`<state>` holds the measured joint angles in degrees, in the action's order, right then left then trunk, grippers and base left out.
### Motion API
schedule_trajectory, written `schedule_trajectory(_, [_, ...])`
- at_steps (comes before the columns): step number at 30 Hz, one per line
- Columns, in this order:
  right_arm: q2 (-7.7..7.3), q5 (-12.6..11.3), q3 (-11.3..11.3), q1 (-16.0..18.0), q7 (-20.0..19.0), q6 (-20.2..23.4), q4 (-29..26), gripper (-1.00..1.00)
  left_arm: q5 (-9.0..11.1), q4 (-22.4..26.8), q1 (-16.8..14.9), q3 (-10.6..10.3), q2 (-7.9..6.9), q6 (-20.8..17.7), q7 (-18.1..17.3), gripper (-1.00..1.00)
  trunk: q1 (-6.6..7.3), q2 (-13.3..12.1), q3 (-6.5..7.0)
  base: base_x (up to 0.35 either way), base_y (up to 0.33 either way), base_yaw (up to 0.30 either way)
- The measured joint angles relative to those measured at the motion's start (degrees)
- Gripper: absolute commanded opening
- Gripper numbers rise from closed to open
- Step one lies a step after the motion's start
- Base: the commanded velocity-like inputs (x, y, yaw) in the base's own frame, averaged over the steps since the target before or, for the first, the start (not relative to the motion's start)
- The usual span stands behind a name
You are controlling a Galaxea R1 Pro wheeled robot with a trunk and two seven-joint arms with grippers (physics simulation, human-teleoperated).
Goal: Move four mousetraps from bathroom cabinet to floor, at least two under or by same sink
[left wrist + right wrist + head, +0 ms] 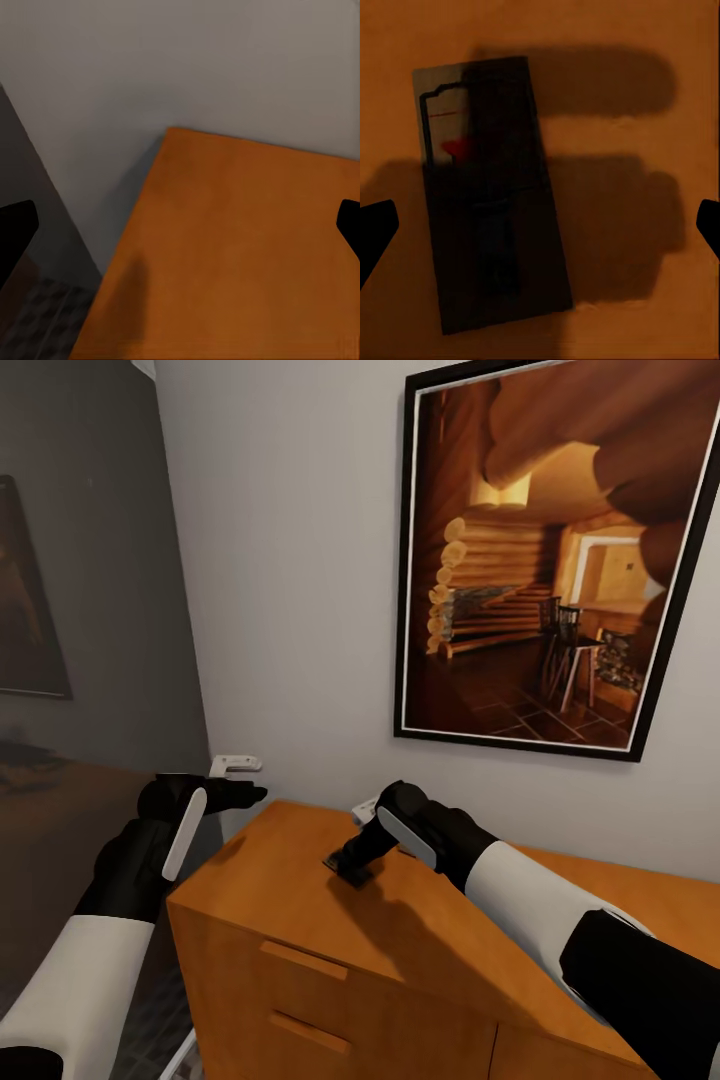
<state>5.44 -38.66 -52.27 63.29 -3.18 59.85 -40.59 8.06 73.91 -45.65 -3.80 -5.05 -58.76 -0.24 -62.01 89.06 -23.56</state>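
One mousetrap lies flat on the cabinet top, directly under your right gripper. That claw's fingers stand wide apart at the edges of its wrist view, holding nothing and poised above the board. Your left gripper, likewise spread and empty, hovers off the cabinet's left corner near the wall. No trap sits on the floor as far as you can see, so by this evidence, placement is still ahead.
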Motion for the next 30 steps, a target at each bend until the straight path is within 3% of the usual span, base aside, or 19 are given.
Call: schedule_trajectory(30, [0.10, 0.0, 0.0, 0.0, 0.0, 0.0, 0.0, 1.00, -0.2, 0.0, 0.0, 0.0, 0.00, 0.0, 0.1, 1.00, -0.02, 0.0, 0.00, 0.032, 0.000, 0.000])
